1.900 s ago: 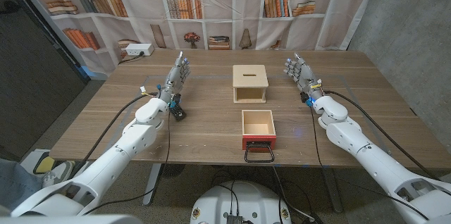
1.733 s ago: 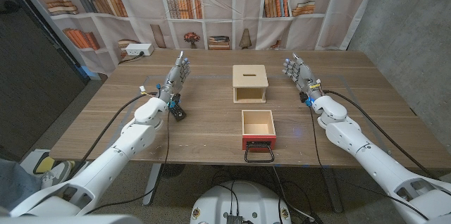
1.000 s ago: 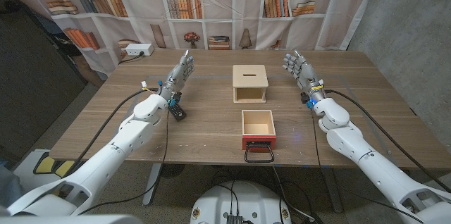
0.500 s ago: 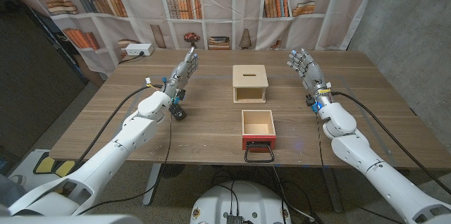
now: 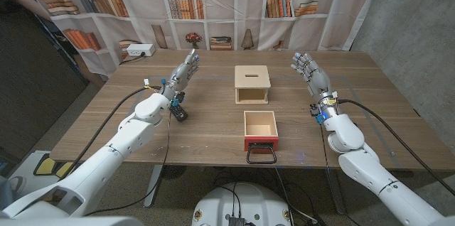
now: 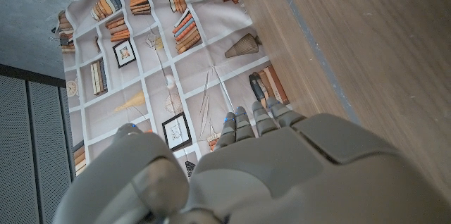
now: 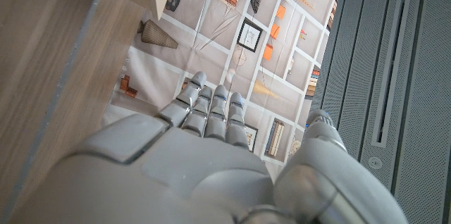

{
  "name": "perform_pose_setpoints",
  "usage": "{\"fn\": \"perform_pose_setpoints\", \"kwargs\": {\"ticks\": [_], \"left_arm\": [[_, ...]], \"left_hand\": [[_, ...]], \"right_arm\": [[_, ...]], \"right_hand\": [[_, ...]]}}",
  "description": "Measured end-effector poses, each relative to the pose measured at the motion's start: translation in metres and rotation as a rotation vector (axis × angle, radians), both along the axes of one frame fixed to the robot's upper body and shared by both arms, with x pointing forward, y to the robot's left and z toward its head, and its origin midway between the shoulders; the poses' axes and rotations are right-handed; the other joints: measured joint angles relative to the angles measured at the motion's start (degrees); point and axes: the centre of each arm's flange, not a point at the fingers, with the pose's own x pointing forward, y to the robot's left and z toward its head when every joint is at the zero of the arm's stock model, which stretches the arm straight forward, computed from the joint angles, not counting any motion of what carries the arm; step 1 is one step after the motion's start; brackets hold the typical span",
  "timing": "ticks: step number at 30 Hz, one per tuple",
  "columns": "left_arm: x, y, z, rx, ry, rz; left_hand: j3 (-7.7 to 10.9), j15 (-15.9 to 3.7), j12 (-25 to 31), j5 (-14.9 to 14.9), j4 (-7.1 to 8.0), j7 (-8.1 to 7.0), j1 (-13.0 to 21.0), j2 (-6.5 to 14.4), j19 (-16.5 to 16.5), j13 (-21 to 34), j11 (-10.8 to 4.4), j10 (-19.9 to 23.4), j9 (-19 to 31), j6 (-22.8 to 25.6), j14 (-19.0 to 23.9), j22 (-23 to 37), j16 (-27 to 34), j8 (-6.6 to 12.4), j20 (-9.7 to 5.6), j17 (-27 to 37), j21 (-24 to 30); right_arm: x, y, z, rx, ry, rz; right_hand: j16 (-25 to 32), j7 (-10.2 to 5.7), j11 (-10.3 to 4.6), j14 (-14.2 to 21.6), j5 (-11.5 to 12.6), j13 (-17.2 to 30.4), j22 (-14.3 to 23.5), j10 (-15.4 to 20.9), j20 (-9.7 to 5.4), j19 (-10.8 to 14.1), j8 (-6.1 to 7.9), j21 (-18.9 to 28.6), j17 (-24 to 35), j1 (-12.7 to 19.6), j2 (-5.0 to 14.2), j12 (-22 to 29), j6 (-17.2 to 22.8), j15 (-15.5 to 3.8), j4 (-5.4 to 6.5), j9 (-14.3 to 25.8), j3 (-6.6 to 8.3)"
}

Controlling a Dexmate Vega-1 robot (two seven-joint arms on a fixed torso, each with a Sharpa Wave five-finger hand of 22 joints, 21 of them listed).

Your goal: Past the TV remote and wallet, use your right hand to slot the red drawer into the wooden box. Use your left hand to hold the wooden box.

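My right hand (image 5: 311, 72) is up off the surface (image 5: 384, 105), fingers spread, holding nothing, off to the right of the wooden box (image 5: 252, 84) and well apart from it. My left hand (image 5: 181, 74) is the same, released with fingers extended, out to the left of the box and not touching it. A small dark item, probably the TV remote (image 5: 178, 109), lies under my left forearm, left and nearer me than the box. I can't make out a wallet.

The red drawer (image 5: 260, 131) sits just in front of the box, on my side, apart from it, open top up, black handle (image 5: 261, 155) facing me. The box opening faces the drawer, so the lineup looks decent.

Nothing is grasped yet.

Risks, as I judge them:
- pushing the drawer in before my left hand braces the box would likely slide the box away
- a skewed drawer would jam on the opening edge
- my left forearm could drag the remote while reaching over
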Motion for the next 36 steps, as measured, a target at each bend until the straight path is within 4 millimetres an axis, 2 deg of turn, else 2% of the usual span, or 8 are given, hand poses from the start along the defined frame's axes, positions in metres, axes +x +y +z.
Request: {"fn": "perform_pose_setpoints", "kwargs": {"ticks": [11,28,36], "left_arm": [[-0.005,0.002,-0.001,0.013,0.003,0.002],[-0.011,0.005,-0.001,0.005,-0.01,0.011],[-0.011,0.002,0.002,0.005,-0.015,0.004]], "left_hand": [[0.0,-0.24,0.0,0.0,0.0,-0.3,0.6,0.6,0.8,0.0,-0.21,1.0,0.0,0.9,0.8,0.0,0.0,0.23,0.0,0.0,0.0],[-0.16,-0.11,0.0,0.0,-0.16,-0.3,0.7,0.7,0.8,0.0,-0.24,1.4,0.0,1.3,1.3,0.0,0.0,0.23,0.0,0.0,0.0],[-0.16,-0.11,0.0,0.0,-0.16,-0.3,0.7,0.7,0.8,0.0,-0.23,1.4,0.0,1.3,1.3,0.0,0.0,0.22,0.0,0.0,0.0]], "right_arm": [[-0.032,0.005,-0.009,-0.021,-0.04,-0.02],[-0.075,0.015,-0.024,-0.07,-0.073,-0.054],[-0.095,0.02,-0.031,-0.094,-0.089,-0.074]], "right_hand": [[0.0,0.09,0.0,0.2,0.0,0.0,0.0,0.0,0.41,0.4,0.0,-0.2,0.0,0.4,0.0,0.0,0.5,0.2,-0.41,0.0,-0.22],[0.0,0.21,-0.3,1.2,0.2,0.0,0.0,0.9,0.12,1.2,0.0,-0.5,0.0,1.5,0.0,0.0,1.0,-0.23,-0.95,0.0,0.0],[0.0,-0.41,-0.52,1.8,0.2,0.0,0.0,1.5,0.19,2.1,0.0,-0.6,0.0,2.5,-0.08,0.0,1.6,-0.22,-1.19,0.3,0.23]]}}
